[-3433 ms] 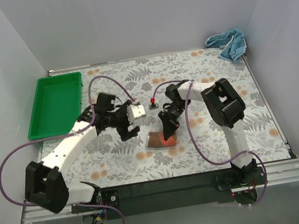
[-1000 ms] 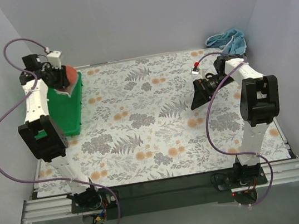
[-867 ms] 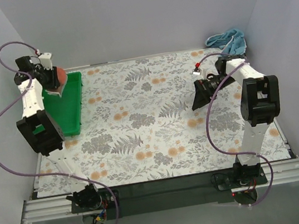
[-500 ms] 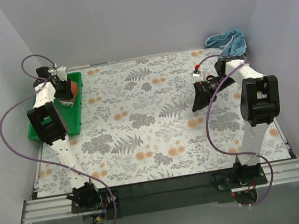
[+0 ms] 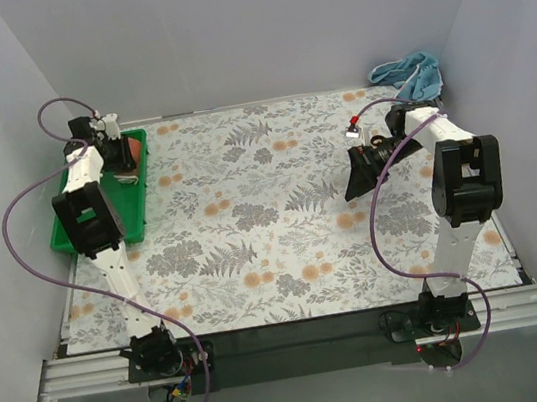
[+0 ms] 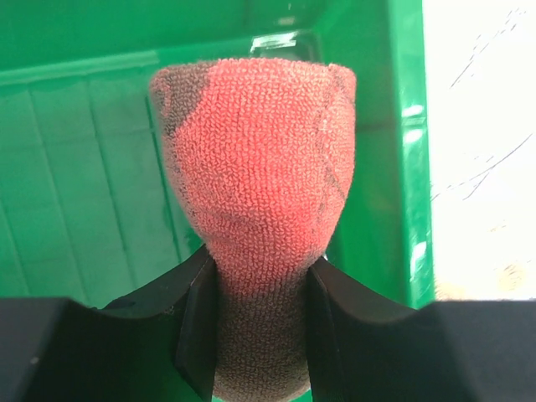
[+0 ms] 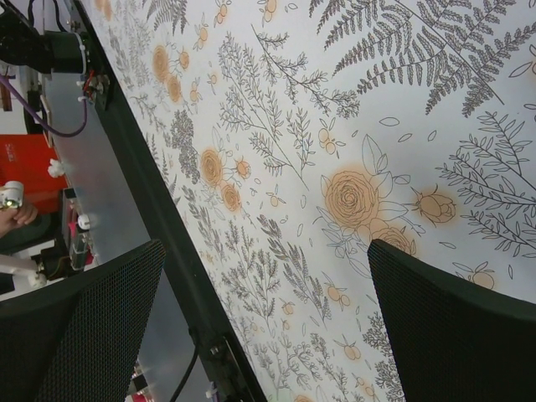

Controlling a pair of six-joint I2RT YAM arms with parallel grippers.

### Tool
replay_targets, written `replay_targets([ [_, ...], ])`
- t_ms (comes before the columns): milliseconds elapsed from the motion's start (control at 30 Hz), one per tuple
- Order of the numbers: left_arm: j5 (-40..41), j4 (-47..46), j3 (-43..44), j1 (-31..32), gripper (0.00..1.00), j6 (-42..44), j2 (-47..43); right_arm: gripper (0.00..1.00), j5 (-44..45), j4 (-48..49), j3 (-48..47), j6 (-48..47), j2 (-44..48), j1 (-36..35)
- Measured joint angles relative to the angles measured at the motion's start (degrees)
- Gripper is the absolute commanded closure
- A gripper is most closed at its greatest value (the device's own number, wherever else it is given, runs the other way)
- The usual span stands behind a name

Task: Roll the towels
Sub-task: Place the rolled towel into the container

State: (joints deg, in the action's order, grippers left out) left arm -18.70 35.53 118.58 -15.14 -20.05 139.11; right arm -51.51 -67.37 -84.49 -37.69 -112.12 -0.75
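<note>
While L hand (image 6: 258,322) grips red towel roll (image 6: 255,167) over green tray (image 6: 75,167), R hand (image 7: 268,327) wide; blue towel (image 5: 412,78) crumpled far-R corner.

Top camera overlooks your whole bench (image 5: 280,209). Wrist cameras sit close — left on the tray (image 6: 84,151), right on bench.

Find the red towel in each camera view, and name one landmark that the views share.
Top external: far left, red towel held by the left gripper over the green tray.
Left wrist: centre frame, pinched between the jaws, tray behind.
Right wrist: not in it.
Shared landmark: the green tray, in the top and left wrist views.
</note>
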Motion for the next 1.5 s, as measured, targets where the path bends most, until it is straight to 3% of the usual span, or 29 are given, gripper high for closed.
replay_targets([
  [367, -2.8, -2.8, 2.1, 0.0, 0.7, -5.1, 2.1, 0.01, -0.2, 0.0, 0.0, 0.2, 0.0, 0.0],
  [467, -3.0, -3.1, 2.2, 0.0, 0.51, -5.0, 2.2, 0.01, -0.3, 0.0, 0.0, 0.2, 0.0, 0.0],
  [500, -3.0, -3.1, 2.2, 0.0, 0.39, -4.9, 2.2, 0.01, -0.3, 0.0, 0.0, 0.2, 0.0, 0.0],
  [567, -2.9, -3.0, 2.2, 0.0, 0.29, -4.7, 2.1, 0.01, -0.3, 0.0, 0.0, 0.2, 0.0, 0.0],
  [833, -1.0, -0.7, 2.3, 0.0, 0.23, -3.5, 1.7, 0.01, 0.1, 0.0, -0.2, 0.2, 0.0, 0.0],
  [867, -0.7, -0.2, 2.3, 0.1, 0.04, -3.2, 1.2, 0.01, 0.3, -0.1, -0.5, 0.3, 0.1, 0.0],
  [1100, 2.7, 2.1, 5.9, 0.5, 0.02, 0.4, -4.0, 0.01, 3.1, 0.0, -7.5, 1.6, 1.2, 0.1],
  [1267, 3.5, 3.3, 5.6, 1.7, 0.02, 5.3, -14.1, 0.01, 8.6, 1.7, -15.2, 4.5, 2.1, 2.4],
  [1500, 2.8, 2.4, -8.6, 10.0, 0.02, 11.0, -35.7, 0.01, 26.6, 12.2, -28.5, 9.7, 0.9, 5.0],
])
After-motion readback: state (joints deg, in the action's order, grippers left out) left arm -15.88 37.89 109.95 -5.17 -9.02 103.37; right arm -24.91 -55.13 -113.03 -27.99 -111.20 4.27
